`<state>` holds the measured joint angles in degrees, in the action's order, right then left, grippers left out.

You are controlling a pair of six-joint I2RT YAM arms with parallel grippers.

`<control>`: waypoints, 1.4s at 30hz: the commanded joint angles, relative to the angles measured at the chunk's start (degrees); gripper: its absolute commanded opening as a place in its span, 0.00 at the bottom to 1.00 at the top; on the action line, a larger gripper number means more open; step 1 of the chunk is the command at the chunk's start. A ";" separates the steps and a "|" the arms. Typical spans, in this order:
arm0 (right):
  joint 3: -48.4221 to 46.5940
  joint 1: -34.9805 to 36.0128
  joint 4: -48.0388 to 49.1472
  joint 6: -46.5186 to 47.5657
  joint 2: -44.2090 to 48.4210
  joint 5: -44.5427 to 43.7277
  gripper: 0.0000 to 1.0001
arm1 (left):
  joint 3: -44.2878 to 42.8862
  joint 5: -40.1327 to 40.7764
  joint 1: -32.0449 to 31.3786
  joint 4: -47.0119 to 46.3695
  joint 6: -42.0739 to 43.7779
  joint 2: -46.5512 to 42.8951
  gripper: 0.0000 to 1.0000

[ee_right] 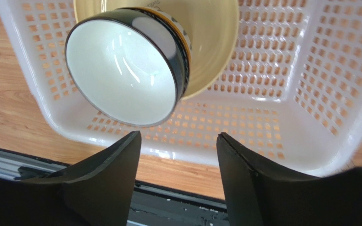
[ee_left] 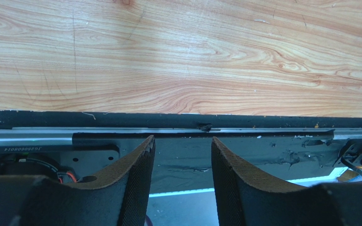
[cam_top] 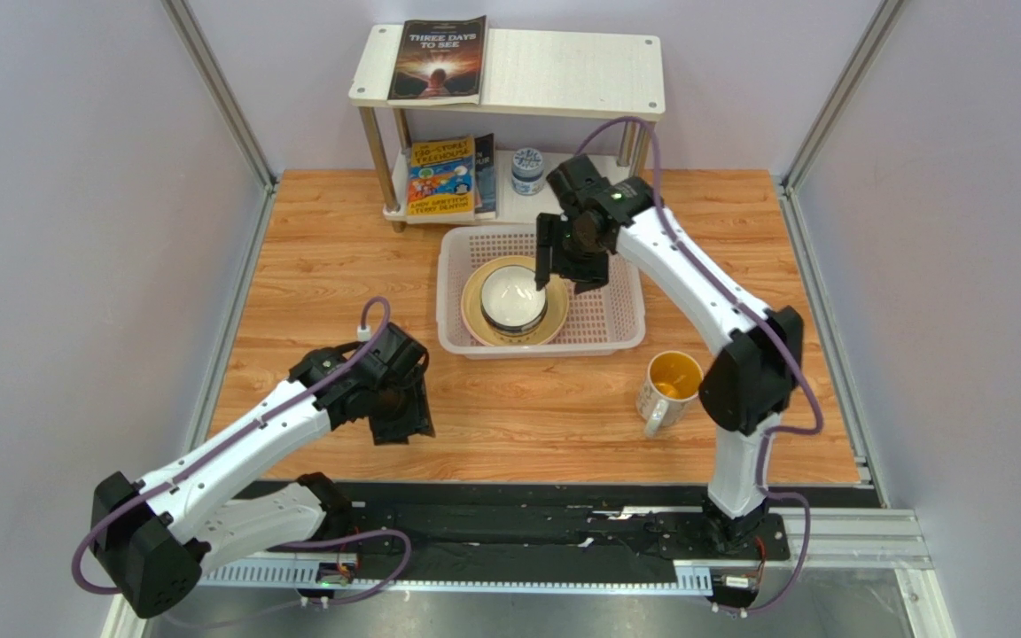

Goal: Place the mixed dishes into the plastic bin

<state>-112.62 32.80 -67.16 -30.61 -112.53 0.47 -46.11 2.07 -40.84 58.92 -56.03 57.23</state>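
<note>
The whitish mesh plastic bin (cam_top: 605, 309) sits at the back centre of the table. In it lies the pale yellow plate (cam_top: 556, 317) with the grey patterned bowl (cam_top: 513, 298), white inside, standing on it. My right gripper (cam_top: 567, 263) hangs open and empty just above the bin, right of the bowl. The right wrist view shows the bowl (ee_right: 121, 70), the plate (ee_right: 216, 42), the bin (ee_right: 272, 117) and the gripper (ee_right: 178, 141) apart from them. The yellow-lined mug (cam_top: 669, 386) stands on the table in front of the bin. My left gripper (cam_top: 399, 415) (ee_left: 183, 143) is open and empty, low over the table. The pink plate and small white bowls are out of view.
A white two-tier shelf (cam_top: 569, 73) stands behind the bin with books on both tiers and a small blue-and-white jar (cam_top: 527, 169) on the lower one. A black rail (cam_top: 543, 525) runs along the near table edge. Walls enclose the sides.
</note>
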 commanded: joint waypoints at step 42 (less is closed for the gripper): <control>62.87 -30.33 5.81 -1.91 48.29 2.43 0.56 | 0.75 -0.75 0.15 -2.23 1.54 0.16 0.53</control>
<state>-50.43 2.70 -64.58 -32.05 -63.44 3.18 -45.67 1.67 -40.84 57.23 -54.72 58.57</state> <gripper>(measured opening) 0.582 0.534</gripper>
